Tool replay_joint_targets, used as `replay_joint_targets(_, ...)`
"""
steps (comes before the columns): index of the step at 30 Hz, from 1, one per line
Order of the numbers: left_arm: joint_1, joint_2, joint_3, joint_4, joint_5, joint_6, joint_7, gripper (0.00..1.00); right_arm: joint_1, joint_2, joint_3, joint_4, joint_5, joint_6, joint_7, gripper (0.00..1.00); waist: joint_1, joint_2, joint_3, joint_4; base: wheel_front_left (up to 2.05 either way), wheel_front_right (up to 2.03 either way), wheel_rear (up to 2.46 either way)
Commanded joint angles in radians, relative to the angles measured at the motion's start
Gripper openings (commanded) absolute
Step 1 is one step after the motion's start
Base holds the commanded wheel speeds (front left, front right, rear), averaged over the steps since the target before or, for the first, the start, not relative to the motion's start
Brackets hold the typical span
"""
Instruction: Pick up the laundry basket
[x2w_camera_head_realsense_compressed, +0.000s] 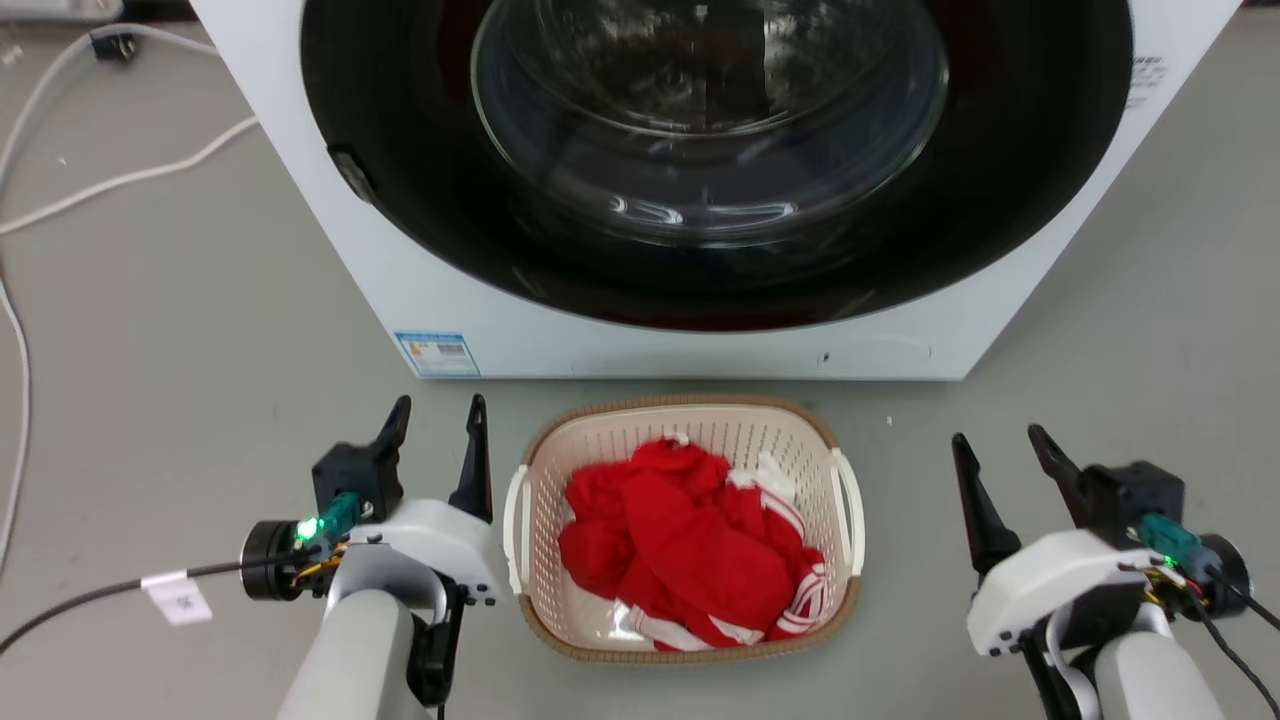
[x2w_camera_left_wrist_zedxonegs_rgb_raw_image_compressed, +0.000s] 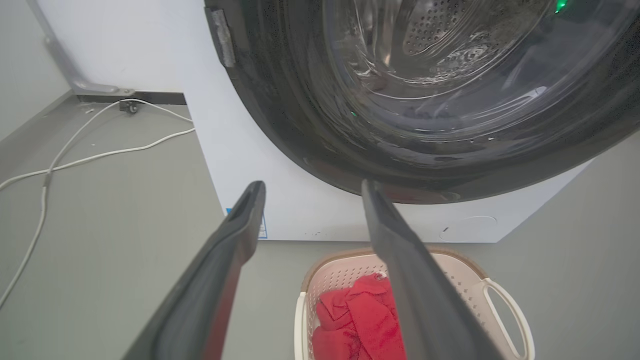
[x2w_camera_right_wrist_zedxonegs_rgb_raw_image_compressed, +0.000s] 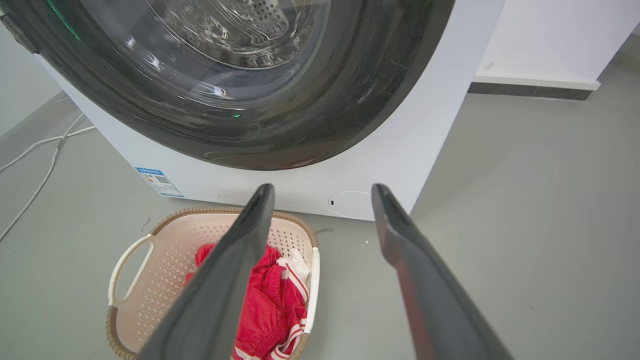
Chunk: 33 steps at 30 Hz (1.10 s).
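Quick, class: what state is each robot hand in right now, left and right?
Left hand: open, holding nothing.
Right hand: open, holding nothing.

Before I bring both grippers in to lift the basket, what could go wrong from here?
1. The left gripper sits close beside the laundry basket, the right gripper well off it; an uneven approach could shove it sideways.
2. The white side handles are thin; an open gripper could miss one.
3. The washing machine stands right behind; a forward swing could hit it.
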Motion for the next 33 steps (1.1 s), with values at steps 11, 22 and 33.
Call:
replay_joint_targets(11, -0.203, 0.036, 0.000, 0.297, -0.054, -0.074, 0.107, 1.00, -0.235, -0.001, 0.077, 0.286, 0.001, -0.001, 0.074, 1.00, -0.0001, 0.0000, 0.213, -0.025, 0.00, 0.00, 0.00)
replay_joint_targets(22, -0.373, 0.065, -0.030, 0.577, -0.104, -0.129, 0.206, 1.00, -0.488, -0.004, 0.185, 0.635, 0.064, -0.001, 0.113, 1.00, -0.0001, 0.0000, 0.364, -0.042, 0.00, 0.00, 0.00)
replay_joint_targets(33, -0.514, 0.093, -0.071, 0.695, -0.153, -0.137, 0.255, 1.00, -0.695, 0.001, 0.310, 0.863, 0.182, -0.001, 0.163, 1.00, -0.0001, 0.0000, 0.495, -0.063, 0.00, 0.00, 0.00)
